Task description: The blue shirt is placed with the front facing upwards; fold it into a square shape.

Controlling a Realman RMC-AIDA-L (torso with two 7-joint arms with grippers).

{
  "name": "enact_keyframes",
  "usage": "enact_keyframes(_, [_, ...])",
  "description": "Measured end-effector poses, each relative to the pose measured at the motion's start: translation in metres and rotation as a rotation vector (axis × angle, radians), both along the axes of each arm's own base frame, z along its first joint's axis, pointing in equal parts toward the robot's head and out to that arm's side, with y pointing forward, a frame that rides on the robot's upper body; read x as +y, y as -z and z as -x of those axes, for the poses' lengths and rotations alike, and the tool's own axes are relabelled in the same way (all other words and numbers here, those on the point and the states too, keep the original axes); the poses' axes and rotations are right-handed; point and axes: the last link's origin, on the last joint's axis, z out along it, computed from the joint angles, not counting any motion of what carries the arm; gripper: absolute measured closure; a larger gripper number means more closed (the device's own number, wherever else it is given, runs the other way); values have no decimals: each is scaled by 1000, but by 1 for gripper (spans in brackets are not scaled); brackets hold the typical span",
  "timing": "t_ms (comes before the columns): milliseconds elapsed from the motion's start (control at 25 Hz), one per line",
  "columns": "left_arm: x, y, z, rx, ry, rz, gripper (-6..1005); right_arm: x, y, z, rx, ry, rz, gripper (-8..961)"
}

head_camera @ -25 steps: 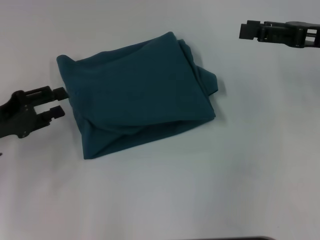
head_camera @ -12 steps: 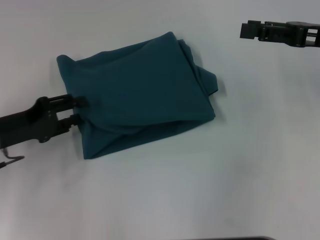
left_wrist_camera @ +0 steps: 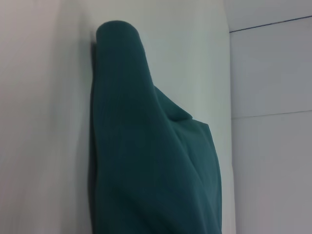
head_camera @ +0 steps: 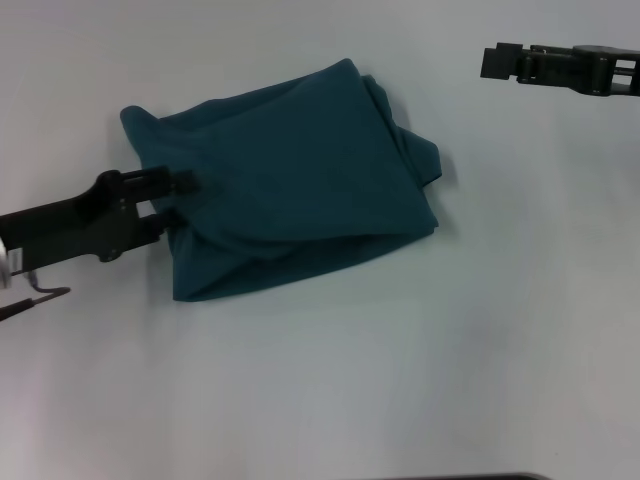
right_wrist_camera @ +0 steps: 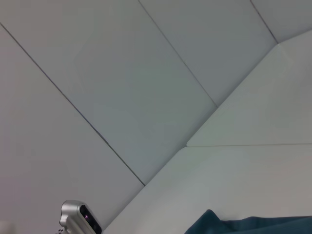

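Observation:
The blue shirt (head_camera: 290, 180) lies folded into a rough rectangle on the white table (head_camera: 400, 380), with a small flap sticking out at its right edge. No lettering or tag shows. My left gripper (head_camera: 170, 204) is at the shirt's left edge, open, its fingers straddling the fabric edge. The left wrist view shows the shirt (left_wrist_camera: 146, 161) close up as a rounded fold. My right gripper (head_camera: 492, 61) hovers far off at the back right, away from the shirt. A corner of the shirt (right_wrist_camera: 243, 225) shows in the right wrist view.
A small silver device (right_wrist_camera: 78, 217) shows in the right wrist view beside the table. Wall panels stand behind the table. A dark edge (head_camera: 460, 477) shows at the table's front.
My left gripper has moved right from beside the shirt onto its left edge. The whole shirt has shifted slightly to the right. The right arm has not moved.

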Motion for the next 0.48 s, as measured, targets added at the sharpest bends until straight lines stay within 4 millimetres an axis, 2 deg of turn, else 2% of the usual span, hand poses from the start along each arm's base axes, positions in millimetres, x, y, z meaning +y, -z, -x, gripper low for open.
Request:
enact_keyframes(280, [-8, -21, 15, 15, -31, -20, 414, 1, -1, -1, -3, 7, -3, 82])
enact_keyframes(480, [-11, -36, 12, -5, 0, -61, 411, 2, -1, -1, -4, 9, -4, 83])
